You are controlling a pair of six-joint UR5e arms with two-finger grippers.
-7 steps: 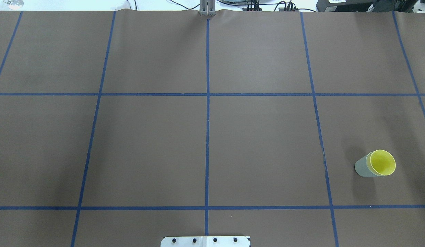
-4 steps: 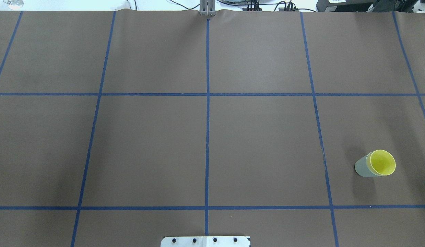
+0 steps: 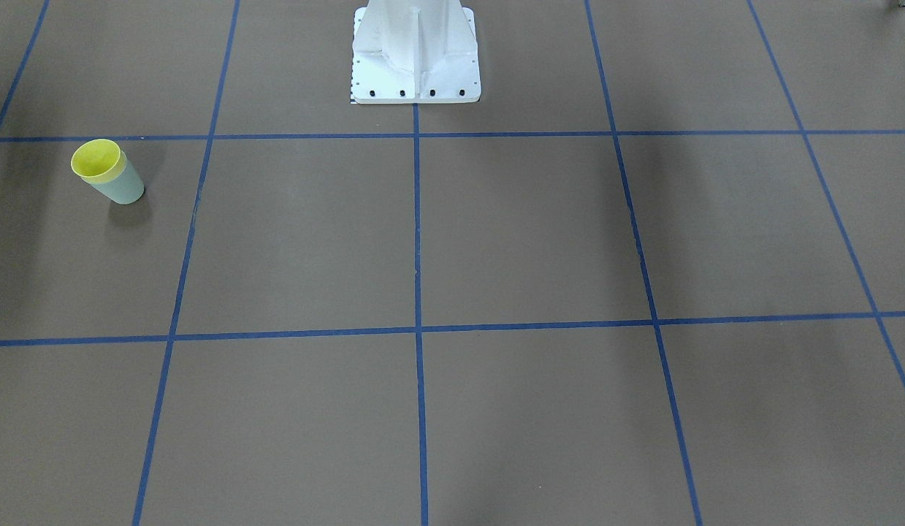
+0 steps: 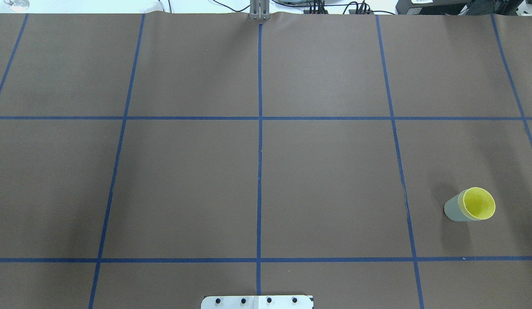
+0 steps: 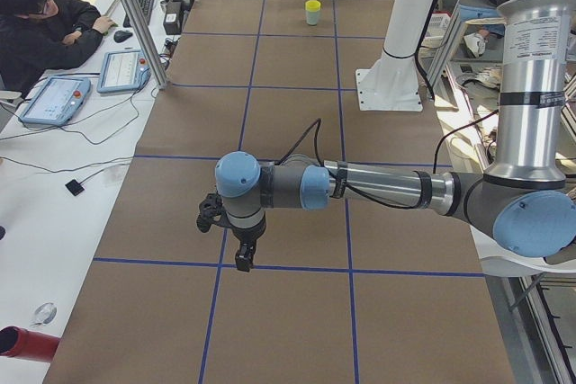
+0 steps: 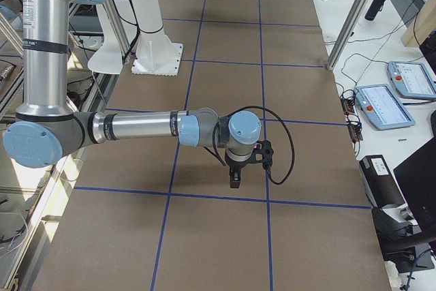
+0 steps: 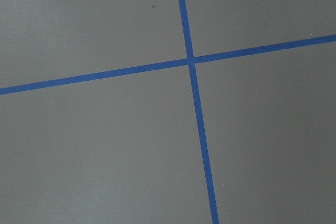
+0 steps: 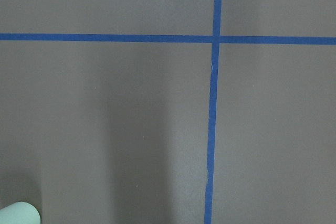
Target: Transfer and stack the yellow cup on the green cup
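The yellow cup (image 4: 479, 202) sits nested inside the green cup (image 4: 453, 209), upright on the brown table at the near right. The pair also shows in the front-facing view, the yellow cup (image 3: 96, 161) in the green cup (image 3: 122, 188), and far off in the left view (image 5: 312, 12). A pale green edge (image 8: 18, 214) shows at the bottom left corner of the right wrist view. My left gripper (image 5: 243, 263) hangs over the table's left end, far from the cups. My right gripper (image 6: 235, 183) hangs over the right end. I cannot tell whether either is open or shut.
Blue tape lines divide the brown table cover (image 4: 257, 171) into squares. The white robot pedestal (image 3: 415, 51) stands at the near middle edge. An operator (image 5: 36, 24) sits at a side desk with tablets (image 5: 54, 96). A metal post (image 4: 259, 10) stands at the far edge.
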